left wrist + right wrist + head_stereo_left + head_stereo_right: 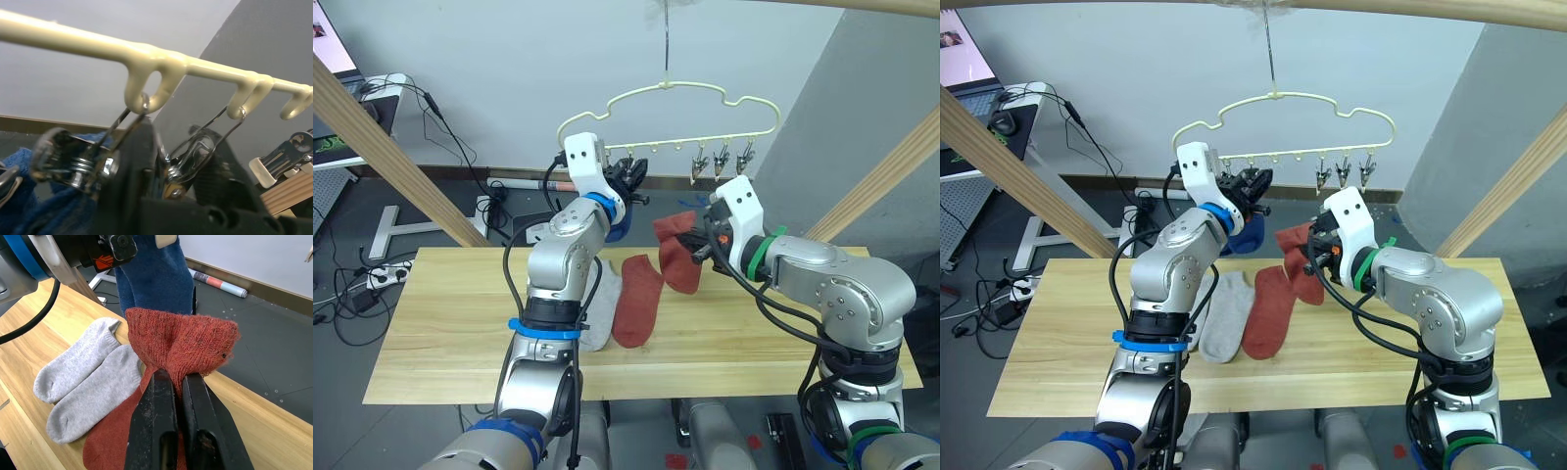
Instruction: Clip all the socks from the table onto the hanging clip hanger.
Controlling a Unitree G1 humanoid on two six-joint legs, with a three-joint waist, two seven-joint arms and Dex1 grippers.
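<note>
The cream clip hanger (668, 87) hangs above the table's (450, 323) far edge. My left gripper (632, 174) is raised to its row of clips and partly open at a metal clip (188, 159). The neighbouring clip (73, 159) holds a blue sock (1248, 235), which hangs just behind the gripper. My right gripper (707, 241) is shut on a rust-red sock (677, 257), lifted above the table below the clips. Another rust-red sock (638, 300) and two light grey socks (85, 382) lie side by side on the table.
Three free clips (722, 163) hang at the hanger's right end. Slanted wooden frame beams stand at the left (382, 147) and right (891, 181). Cables and a power strip (382, 276) lie on the floor behind the table's left end.
</note>
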